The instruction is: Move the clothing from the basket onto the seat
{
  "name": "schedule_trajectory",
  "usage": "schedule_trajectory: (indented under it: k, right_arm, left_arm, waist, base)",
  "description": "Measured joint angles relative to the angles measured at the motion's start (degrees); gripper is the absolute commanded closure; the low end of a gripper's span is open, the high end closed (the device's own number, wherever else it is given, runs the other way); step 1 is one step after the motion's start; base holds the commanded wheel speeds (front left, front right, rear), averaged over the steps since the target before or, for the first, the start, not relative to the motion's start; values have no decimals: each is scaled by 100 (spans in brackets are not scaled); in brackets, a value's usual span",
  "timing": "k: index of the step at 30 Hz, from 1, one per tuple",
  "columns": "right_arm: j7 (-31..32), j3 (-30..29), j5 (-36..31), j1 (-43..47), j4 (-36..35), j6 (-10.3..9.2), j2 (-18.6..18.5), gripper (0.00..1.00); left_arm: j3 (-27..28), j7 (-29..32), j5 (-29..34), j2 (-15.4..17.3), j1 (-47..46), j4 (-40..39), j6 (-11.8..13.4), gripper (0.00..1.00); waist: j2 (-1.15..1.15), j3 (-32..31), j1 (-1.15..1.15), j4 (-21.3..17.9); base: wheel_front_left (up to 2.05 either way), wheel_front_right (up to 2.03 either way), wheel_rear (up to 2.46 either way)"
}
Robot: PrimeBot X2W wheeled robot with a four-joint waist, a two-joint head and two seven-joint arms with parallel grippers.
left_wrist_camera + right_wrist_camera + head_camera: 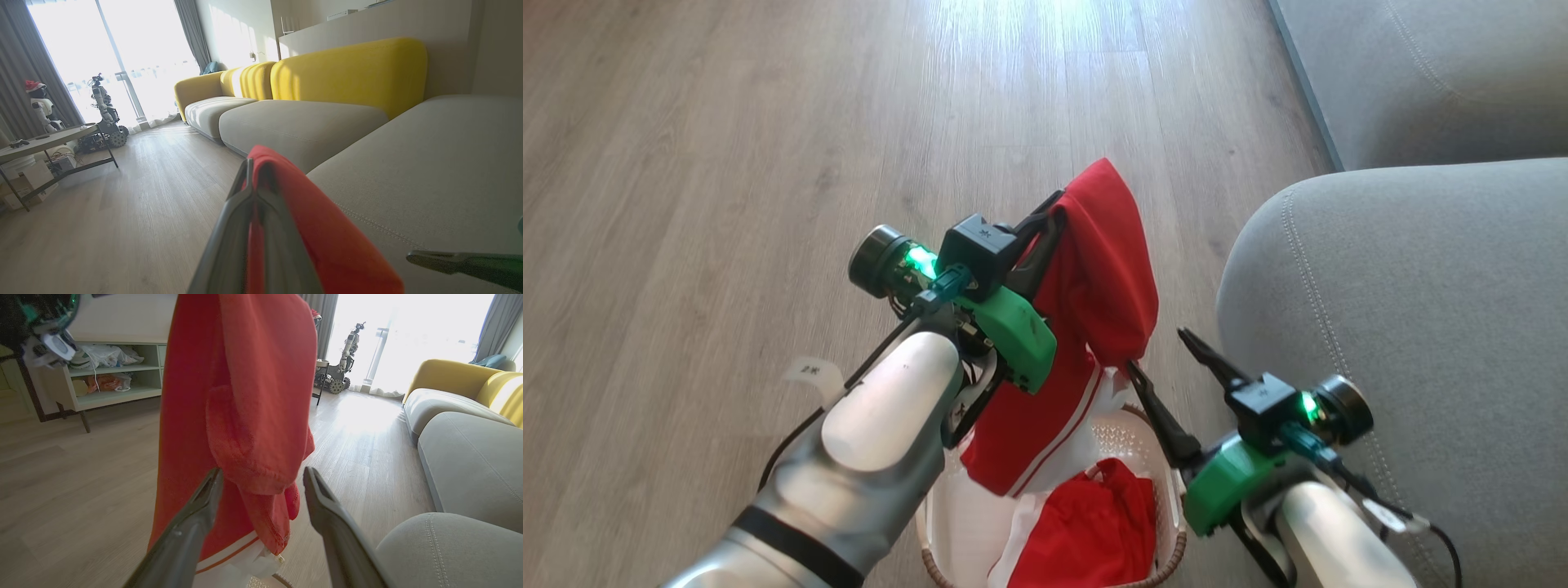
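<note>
My left gripper [1054,216] is shut on a red garment [1103,278] of the clothing, which hangs with its white-striped hem just above the basket [1174,498]. In the left wrist view the fingers [245,179] pinch the red fabric [327,237]. A second red garment [1094,531] lies in the basket. My right gripper [1158,351] stands open beside the hanging garment; in the right wrist view the fabric [245,396] hangs just beyond its spread fingers [204,502]. The grey seat [1421,327] is to the right.
Wood floor [727,163] stretches to the left and ahead. The sofa has yellow backs [351,69]. A low table [45,141] and other robots [104,110] stand near the bright window. A shelf unit [114,375] is off to one side.
</note>
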Motion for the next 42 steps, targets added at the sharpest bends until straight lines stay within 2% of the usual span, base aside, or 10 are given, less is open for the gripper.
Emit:
schedule_trajectory:
  k: [13,21,22,23,24,26,36,37,41,42]
  right_arm:
    - [0,343,183,-641,810,0,-11,0]
    - [0,570,754,-940,1227,0,-26,0]
    - [0,634,795,-979,1248,0,-29,7]
    - [0,664,829,-1004,1248,0,-29,29]
    - [0,686,862,-1028,1249,0,-29,60]
    - [0,722,922,-1084,1248,0,-29,100]
    - [0,389,791,-1118,1187,0,-30,100]
    - [0,320,762,-1131,1185,0,-30,100]
    - [0,-52,531,-1285,1122,0,-32,100]
    - [0,-152,466,-1337,1088,0,-32,100]
  left_arm:
    - [-210,48,-59,4,-2,-240,46,100]
    - [-450,96,-155,10,-1,-520,64,100]
    - [-481,96,-178,9,1,-535,77,100]
    - [-494,96,-210,9,5,-550,80,100]
    - [-500,96,-213,10,8,-560,99,100]
    - [-506,96,-225,12,21,-577,120,100]
    - [-471,32,-420,111,346,-479,247,99]
    - [-468,29,-452,131,366,-455,248,83]
    - [-402,-91,-559,168,483,-344,254,0]
    - [-388,-126,-579,170,523,-323,253,0]
  waist:
    - [0,-61,0,95]
    - [0,-108,0,252]
    - [0,-115,0,266]
    - [0,-121,0,278]
    - [0,-126,0,287]
    - [0,-135,0,297]
    - [0,-122,0,124]
    - [0,-115,0,90]
    - [0,-87,0,-59]
    - [0,-80,0,-100]
  base:
    - [0,0,0]
    - [0,0,0]
    - [0,0,0]
    - [0,0,0]
    - [0,0,0]
    - [0,0,0]
    - [0,0,0]
    - [0,0,0]
    - [0,0,0]
    - [0,0,0]
